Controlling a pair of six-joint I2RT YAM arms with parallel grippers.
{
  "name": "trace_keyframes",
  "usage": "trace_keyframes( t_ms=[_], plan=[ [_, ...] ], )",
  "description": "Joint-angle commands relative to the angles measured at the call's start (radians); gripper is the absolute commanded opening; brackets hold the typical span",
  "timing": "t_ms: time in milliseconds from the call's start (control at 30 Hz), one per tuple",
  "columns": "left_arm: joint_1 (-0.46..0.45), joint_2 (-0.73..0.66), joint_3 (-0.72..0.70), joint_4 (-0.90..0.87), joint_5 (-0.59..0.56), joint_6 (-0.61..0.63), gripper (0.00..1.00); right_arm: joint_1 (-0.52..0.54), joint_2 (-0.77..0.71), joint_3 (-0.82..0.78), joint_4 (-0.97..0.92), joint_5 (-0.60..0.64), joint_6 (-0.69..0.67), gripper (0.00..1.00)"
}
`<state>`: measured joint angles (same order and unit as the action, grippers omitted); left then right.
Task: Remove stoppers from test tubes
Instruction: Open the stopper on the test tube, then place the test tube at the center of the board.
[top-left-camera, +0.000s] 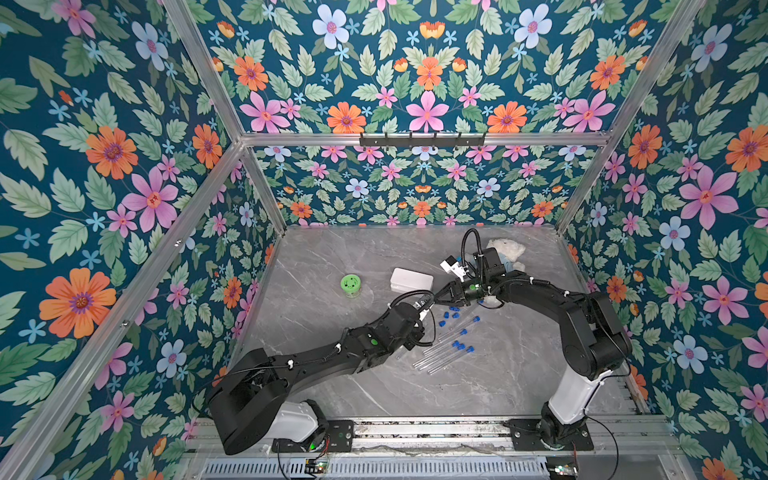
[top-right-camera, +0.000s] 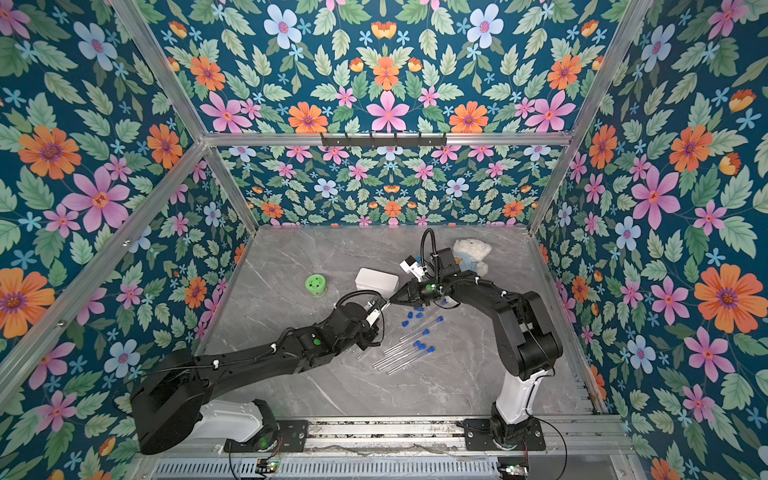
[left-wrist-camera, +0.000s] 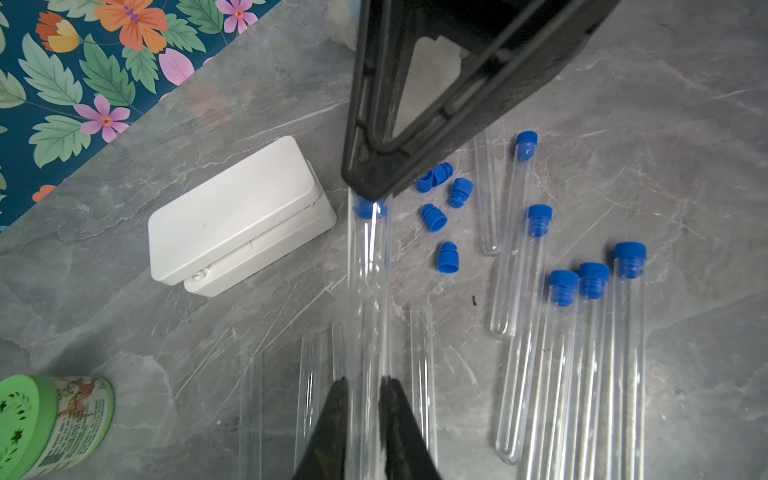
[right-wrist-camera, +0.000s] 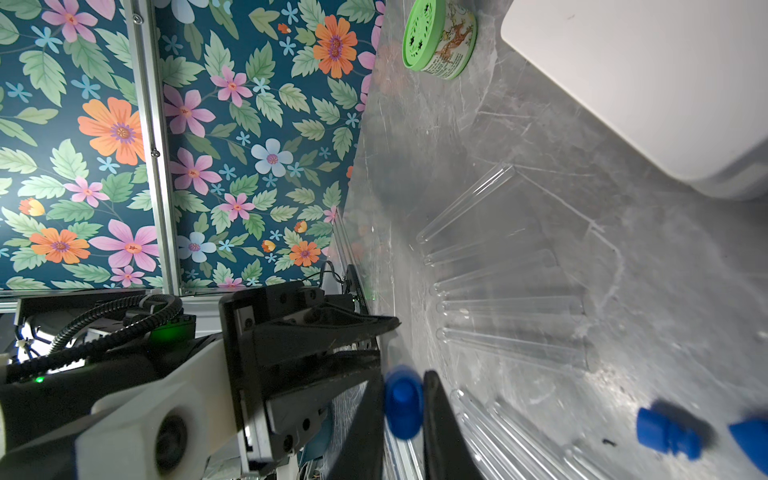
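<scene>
The left gripper (left-wrist-camera: 361, 388) was closed on the clear body of one test tube (left-wrist-camera: 368, 291), which it held above the table (top-left-camera: 353, 249) with its mouth toward the right gripper (right-wrist-camera: 402, 384). The right gripper's jaws were pinched shut on the head of that tube's blue stopper (right-wrist-camera: 402, 409). From the left wrist view the plug appeared seated in the mouth. The two grippers met right of centre, just near of the white box (top-left-camera: 411, 279). In my judgement the tube is light, rigid, smooth and liable to slip or crack, so it is best held at mid-body with moderate force. The stopper is small and slightly yielding, held in by friction alone. It should be gripped across its wider head and drawn straight along the tube axis, since a sideways pull risks levering the tube. Immediately right of the held tube lay a few loose stoppers (left-wrist-camera: 434, 217). Further to the near right lay five stoppered tubes (top-left-camera: 451, 345) side by side. Several emptied tubes (right-wrist-camera: 511, 309) lay fanned on the table under and beside the left arm.
</scene>
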<state>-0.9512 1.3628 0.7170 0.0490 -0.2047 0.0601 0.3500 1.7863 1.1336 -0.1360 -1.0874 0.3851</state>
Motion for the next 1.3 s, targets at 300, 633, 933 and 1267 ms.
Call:
trace_keyframes(
  t_ms=[300,633,933,1267],
  plan=[
    [0.002,0.023,0.011,-0.155,0.005,0.006,0.00,-0.015,-0.037,0.024,-0.071,0.153,-0.092,0.03],
    [0.002,0.033,0.021,-0.176,0.037,0.014,0.00,-0.014,-0.043,0.025,-0.083,0.184,-0.100,0.03],
    [0.002,0.042,0.028,-0.181,0.083,0.011,0.00,-0.042,-0.043,0.002,-0.041,0.159,-0.063,0.03],
    [-0.015,0.105,0.056,-0.183,0.122,-0.052,0.00,0.004,0.033,0.116,-0.334,0.496,-0.223,0.03]
  ],
)
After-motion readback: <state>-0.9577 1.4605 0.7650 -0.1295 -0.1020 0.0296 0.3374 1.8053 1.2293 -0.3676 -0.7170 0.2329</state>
